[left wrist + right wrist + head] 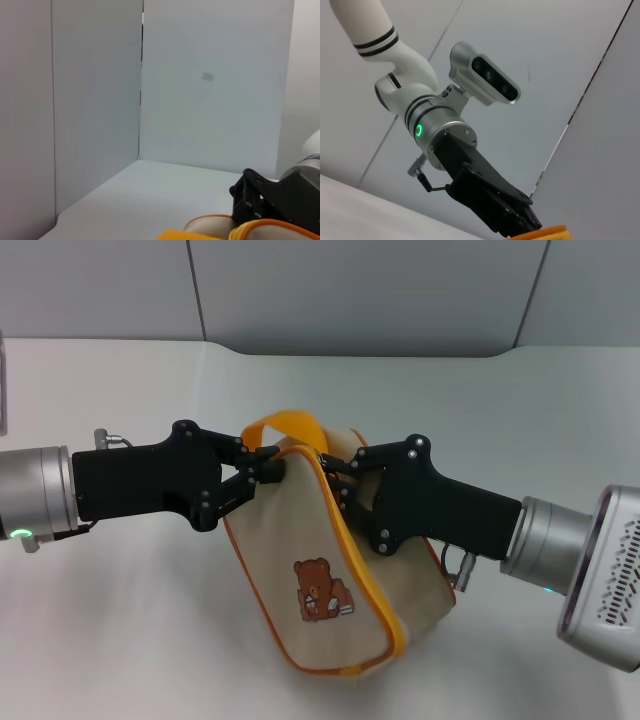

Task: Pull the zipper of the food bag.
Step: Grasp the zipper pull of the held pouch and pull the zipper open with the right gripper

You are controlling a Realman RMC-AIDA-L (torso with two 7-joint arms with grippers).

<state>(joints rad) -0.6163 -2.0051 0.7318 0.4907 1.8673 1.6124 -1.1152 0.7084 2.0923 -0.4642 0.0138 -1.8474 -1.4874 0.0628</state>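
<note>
The food bag (320, 570), beige with a brown bear print, stands tilted on the white table in the head view. Its yellow-orange zipper (352, 550) curves from the top corner down the front edge. The loop handle (283, 426) rises behind it. My left gripper (266, 470) is shut on the bag's top corner from the left. My right gripper (334, 468) is closing on the zipper at the top from the right; the slider is hidden between its fingers. The left wrist view shows the bag's edge (260, 229) and the right gripper's body (272, 200). The right wrist view shows the left gripper (522, 220).
The white table (130, 620) extends around the bag. Grey wall panels (350, 290) close off the back. A pale object's edge (3, 380) shows at the far left.
</note>
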